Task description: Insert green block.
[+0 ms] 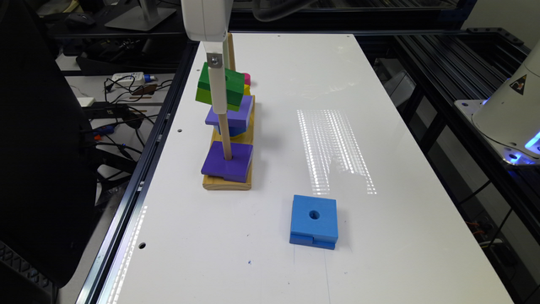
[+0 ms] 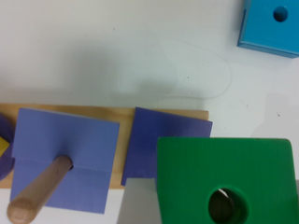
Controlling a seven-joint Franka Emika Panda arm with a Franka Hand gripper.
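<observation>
Fingers clamped on the green block, one pale finger pressed flat to its side in the wrist view, and that grip is what holds the block up off the base. The gripper hangs over the exterior view's left part of the white table, right above the long wooden base.

The green block sits tilted, dark layer over lime, near the top of the nearest peg. I'd say that lean needs levelling, or the bore may bind on the wood.

Out on the open table, well apart from the base, lies the blue block, hole up and out of the way. On the base, a purple block is already down on that nearest peg, so the green block would land on top of it. A second purple block rides higher on the next stack behind.

Now the hole: from the wrist it shows something pale inside. Whether that is the peg's tip already entering, I cannot tell. My read is that alignment is close, and the descent is the part left to do.
</observation>
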